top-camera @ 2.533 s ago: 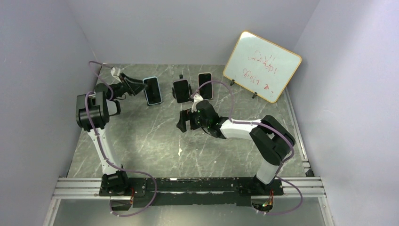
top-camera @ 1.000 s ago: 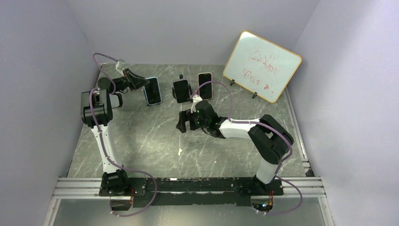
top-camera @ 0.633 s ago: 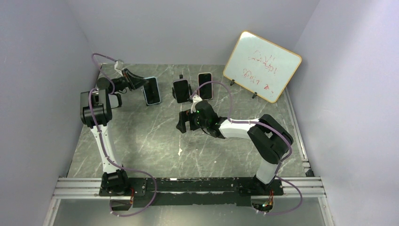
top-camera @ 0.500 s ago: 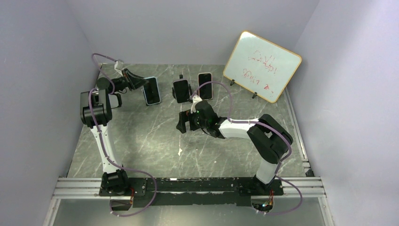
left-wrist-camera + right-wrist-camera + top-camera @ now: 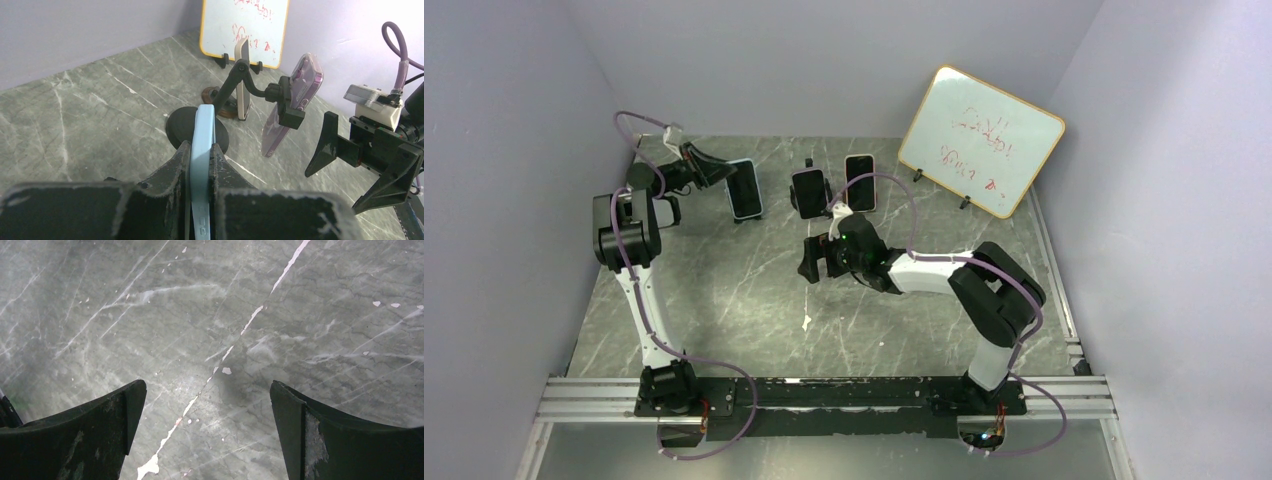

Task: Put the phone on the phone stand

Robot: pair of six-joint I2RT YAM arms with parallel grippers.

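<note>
I see the light blue phone [image 5: 204, 125] edge-on at lower centre of the left wrist view. It is upright and clamped between the jaws of the left gripper [image 5: 200, 152]. Just behind it on the table [image 5: 210, 315] sits a round black stand base [image 5: 176, 126]. To the right, an armed holder [image 5: 285, 102] carries a lavender phone [image 5: 302, 80]. The right gripper [image 5: 207, 392] hangs over bare table, jaws wide and holding nothing. A whiteboard [image 5: 245, 30] leans at the upper edge.

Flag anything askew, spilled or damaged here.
Nothing stands out. The blue phone is clamped squarely, edge-on, in the left gripper. The purple-cased phone sits in its stand. The right gripper is open over the table.
</note>
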